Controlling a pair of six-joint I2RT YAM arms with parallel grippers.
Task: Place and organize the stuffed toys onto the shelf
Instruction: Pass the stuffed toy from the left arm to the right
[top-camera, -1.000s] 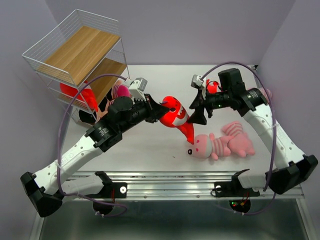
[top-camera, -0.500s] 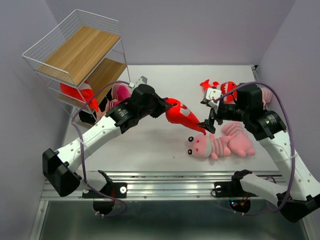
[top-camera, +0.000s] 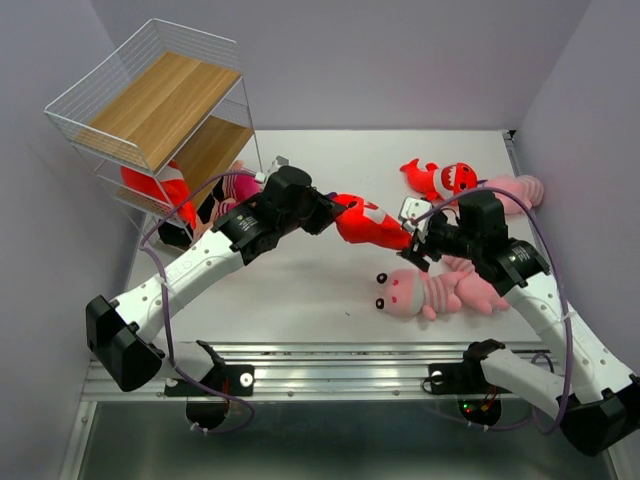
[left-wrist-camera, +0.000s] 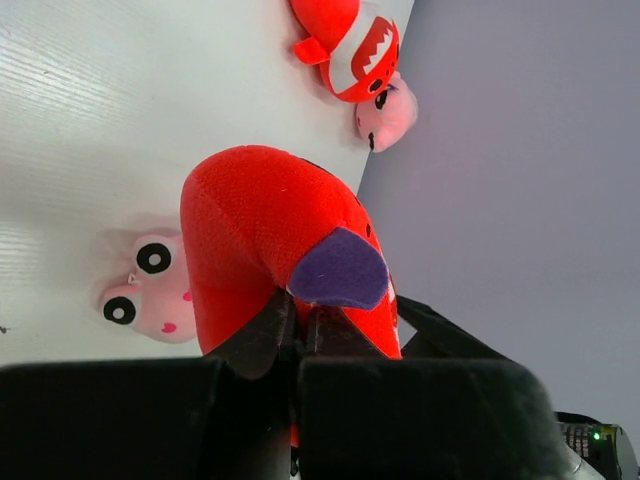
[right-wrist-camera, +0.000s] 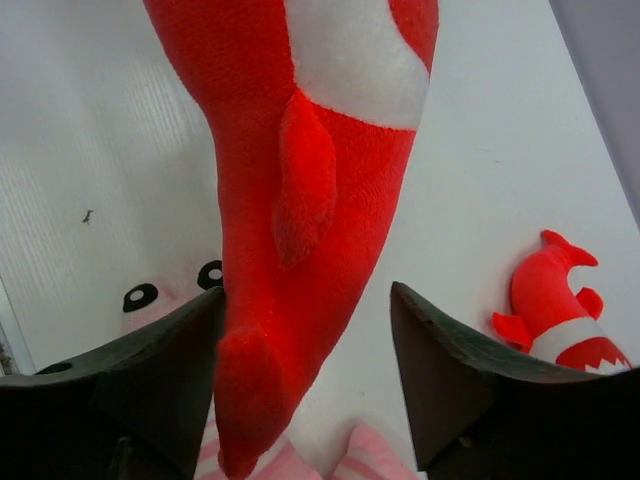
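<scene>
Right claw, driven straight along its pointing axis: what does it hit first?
The red fish toy held by the left claw; its tail hangs between the right claw's open fingers.

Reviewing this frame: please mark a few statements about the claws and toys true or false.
1. The left claw is shut on a red fish. True.
2. The right claw is shut on that fish's tail. False: it is open, with one jaw on either side of the tail.
3. The pink toy lies on the shelf. False: it lies on the table, away from the shelf.
4. A second fish lies on the table. True.
</scene>
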